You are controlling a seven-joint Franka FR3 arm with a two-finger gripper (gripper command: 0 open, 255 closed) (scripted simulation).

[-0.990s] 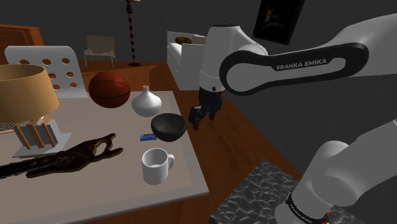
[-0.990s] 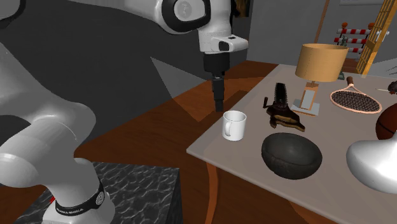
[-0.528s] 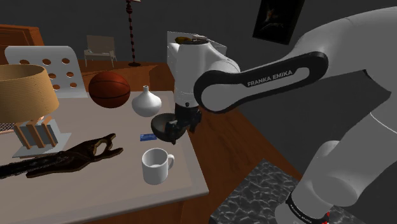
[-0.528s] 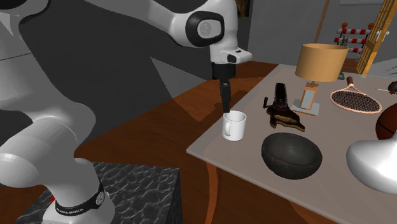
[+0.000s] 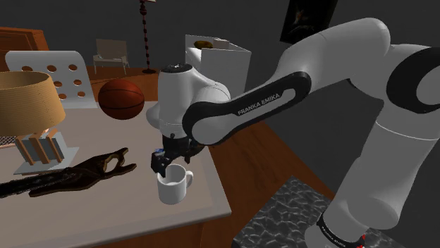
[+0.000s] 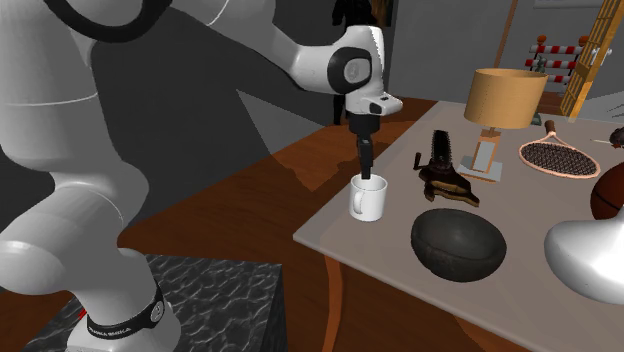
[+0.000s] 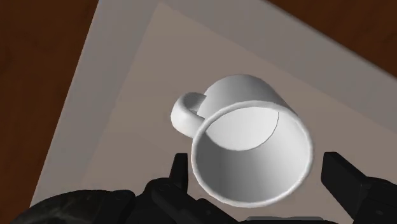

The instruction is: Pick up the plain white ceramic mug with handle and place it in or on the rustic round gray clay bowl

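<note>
Now, at this mark, my hand [image 5: 163,163] hung directly above the white mug [image 5: 173,184], fingertips about level with its rim. In the wrist view the hand [image 7: 257,175] was wide open, one black finger on each side of the mug [image 7: 251,127]. One finger sat close to the rim and the other stood clear of it. Nothing was gripped.

Mug [image 6: 368,198]: upright on the table [image 6: 385,255], near its edge. Its handle pointed toward the shoulder view's right, and nothing showed inside.

Bowl [image 6: 458,243]: dark gray, round, empty, on the same table. It was a little apart from the mug, toward the second exterior view's right.

Progress, as I judged it: the approach was about done, lined up over the mug's mouth, but no grasp had been made. Left to do: lower the fingers past the rim, close on the wall, lift, carry the mug across to the bowl, and set it in.
</note>
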